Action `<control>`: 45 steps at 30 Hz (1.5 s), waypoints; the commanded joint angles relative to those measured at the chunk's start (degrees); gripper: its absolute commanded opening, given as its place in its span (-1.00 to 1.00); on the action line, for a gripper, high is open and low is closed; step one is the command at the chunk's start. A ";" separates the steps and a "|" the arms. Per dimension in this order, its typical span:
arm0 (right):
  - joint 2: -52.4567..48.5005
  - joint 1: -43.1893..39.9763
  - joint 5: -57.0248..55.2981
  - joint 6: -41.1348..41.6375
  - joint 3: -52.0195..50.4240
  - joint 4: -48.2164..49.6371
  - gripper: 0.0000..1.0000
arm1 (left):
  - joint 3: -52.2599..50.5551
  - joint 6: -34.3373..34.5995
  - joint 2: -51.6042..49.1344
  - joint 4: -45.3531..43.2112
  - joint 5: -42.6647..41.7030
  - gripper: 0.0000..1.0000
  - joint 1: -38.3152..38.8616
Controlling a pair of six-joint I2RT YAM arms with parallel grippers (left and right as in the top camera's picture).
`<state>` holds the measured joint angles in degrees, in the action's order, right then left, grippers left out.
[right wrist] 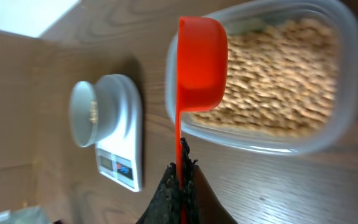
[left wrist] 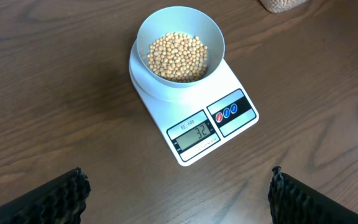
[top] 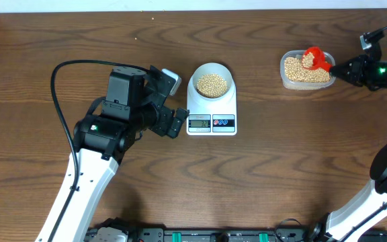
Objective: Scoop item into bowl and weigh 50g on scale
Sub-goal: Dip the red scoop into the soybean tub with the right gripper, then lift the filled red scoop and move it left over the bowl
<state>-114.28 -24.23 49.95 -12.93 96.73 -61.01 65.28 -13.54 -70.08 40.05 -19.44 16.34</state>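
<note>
The pale bowl (top: 211,81) sits on the white scale (top: 211,115), part-filled with tan beans (left wrist: 178,57); the display (left wrist: 193,132) reads about 32. My left gripper (left wrist: 178,193) is open and empty just left of the scale (left wrist: 191,93). My right gripper (right wrist: 182,168) is shut on the handle of a red scoop (right wrist: 199,62). The scoop (top: 316,58) is over the clear tub of beans (top: 306,70) at the far right. The scale (right wrist: 120,143) and the bowl (right wrist: 91,114) also show in the right wrist view.
The clear plastic tub (right wrist: 328,134) holds many beans (right wrist: 278,74). A black cable (top: 62,87) loops from the left arm. Pale floor borders the table's far edge (top: 180,5).
</note>
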 commanded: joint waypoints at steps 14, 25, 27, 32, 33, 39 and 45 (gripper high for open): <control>-0.59 3.54 18.16 -3.87 0.98 0.39 -0.98 | -0.17 -0.13 -0.02 0.00 -0.68 0.89 0.13; -0.59 11.58 20.94 -3.17 0.98 1.79 -0.98 | -0.17 -0.13 -0.02 0.02 -0.68 0.89 0.13; -0.59 12.81 20.94 -3.17 0.98 1.86 -0.98 | -0.17 -0.13 -0.02 0.00 -0.68 0.89 0.13; -0.59 15.76 20.09 -3.15 0.98 1.90 -0.98 | -0.17 -0.13 -0.02 0.02 -0.66 0.89 0.13; -0.59 16.26 19.80 -3.08 0.98 1.88 -0.97 | -0.17 -0.13 -0.02 0.02 -0.66 0.89 0.13; -0.59 19.23 17.42 -2.10 0.98 2.10 -0.98 | -0.17 -0.13 -0.02 0.00 -0.68 0.89 0.13; -0.59 22.99 11.91 -1.66 0.98 2.01 -0.97 | -0.17 -0.13 -0.02 0.00 -0.68 0.89 0.13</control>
<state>-114.28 -3.11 64.16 -15.18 96.73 -59.05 65.28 -13.54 -70.08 40.05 -19.42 16.34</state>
